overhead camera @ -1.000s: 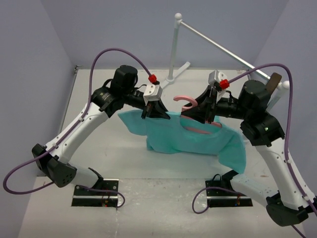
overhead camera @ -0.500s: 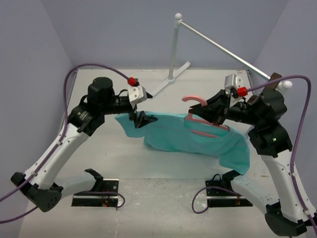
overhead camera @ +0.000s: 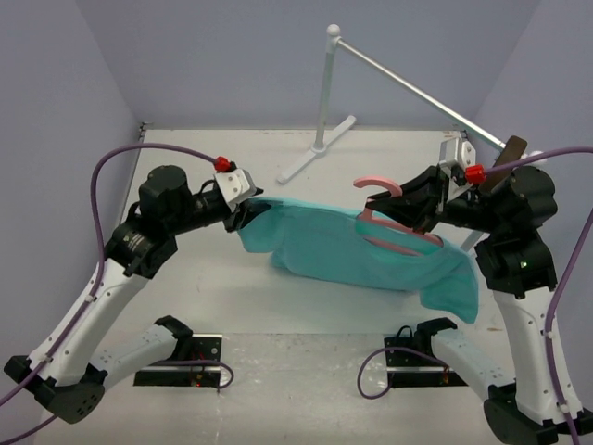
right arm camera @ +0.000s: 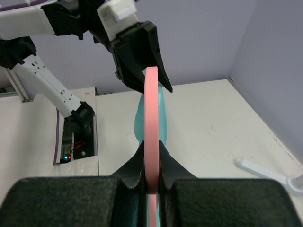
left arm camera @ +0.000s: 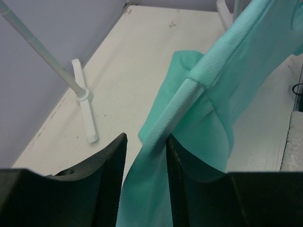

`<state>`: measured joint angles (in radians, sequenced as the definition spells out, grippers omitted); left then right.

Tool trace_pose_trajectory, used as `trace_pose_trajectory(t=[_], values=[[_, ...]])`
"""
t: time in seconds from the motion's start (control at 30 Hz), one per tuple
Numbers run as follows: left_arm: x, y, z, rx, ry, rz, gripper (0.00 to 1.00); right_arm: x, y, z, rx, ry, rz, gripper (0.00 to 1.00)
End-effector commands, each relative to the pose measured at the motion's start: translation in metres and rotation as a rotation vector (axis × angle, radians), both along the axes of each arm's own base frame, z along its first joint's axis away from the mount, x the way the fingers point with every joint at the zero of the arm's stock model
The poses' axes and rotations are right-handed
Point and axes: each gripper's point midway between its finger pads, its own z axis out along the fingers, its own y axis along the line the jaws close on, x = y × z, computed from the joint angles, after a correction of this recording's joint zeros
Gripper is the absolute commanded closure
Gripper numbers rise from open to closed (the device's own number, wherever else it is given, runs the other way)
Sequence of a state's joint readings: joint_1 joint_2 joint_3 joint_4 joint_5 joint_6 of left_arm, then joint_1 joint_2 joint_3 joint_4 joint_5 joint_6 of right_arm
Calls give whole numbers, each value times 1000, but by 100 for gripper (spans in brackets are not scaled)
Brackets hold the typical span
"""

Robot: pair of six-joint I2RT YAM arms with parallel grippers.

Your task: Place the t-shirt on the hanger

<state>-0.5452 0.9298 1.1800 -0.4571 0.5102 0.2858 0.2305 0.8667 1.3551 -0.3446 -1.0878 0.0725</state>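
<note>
Left gripper (overhead camera: 243, 211) is closing on a folded hem at one end of the teal-green t-shirt (overhead camera: 343, 246). In its wrist view the cloth fills the narrow gap between the jaws and runs up and away from them. From there the t-shirt hangs stretched above the white table (overhead camera: 213, 278), sloping across to the right, where its neck opening sits around the pink plastic hanger (overhead camera: 394, 243). The far right end of the cloth droops toward the table beside the right arm. Right gripper (overhead camera: 422, 206) is closed tight on the hanger, and its wrist view shows the pink bar edge-on, pinched between the two black jaws. The hanger's curved hook stands clear above the cloth, and its lower bar lies inside the t-shirt. Beyond both grippers, at the back of the table, a silver metal rail (overhead camera: 417, 88) with a white ball end slopes from a white upright post (overhead camera: 325, 93) down to the right. A brown strap-like object (overhead camera: 512, 148) sits at its lower end. The post's white foot (overhead camera: 315, 158) rests flat on the table, well apart from the t-shirt.
</note>
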Motion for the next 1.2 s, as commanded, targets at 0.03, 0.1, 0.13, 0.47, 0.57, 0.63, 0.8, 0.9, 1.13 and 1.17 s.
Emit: trace_pose_trajectory(t=[0.03,0.1,0.13,0.47,0.57,0.63,0.8,0.9,1.13,1.17], values=[[14,5,-16,42,30,63,64,-13,-5,22,9,-91,23,100],[8,7,-15,34,22,56,73,-9,-7,23,8,-88,10,100],[6,9,-14,29,14,56,73,-8,-8,23,9,-84,7,100],[41,52,-5,29,-23,390,100,3,-12,22,9,-69,-31,100],[56,65,0,22,-21,506,100,5,-11,18,5,-54,-18,100],[64,70,2,8,-9,565,100,6,-10,16,2,-48,-12,100],[69,63,4,-22,11,555,100,8,-9,15,2,-46,-7,100],[68,58,3,-22,20,521,100,9,-10,16,5,-46,-21,100],[87,91,3,-29,31,720,100,28,-16,16,23,-33,-133,100],[89,96,3,-35,37,743,100,29,-16,16,24,-29,-133,100]])
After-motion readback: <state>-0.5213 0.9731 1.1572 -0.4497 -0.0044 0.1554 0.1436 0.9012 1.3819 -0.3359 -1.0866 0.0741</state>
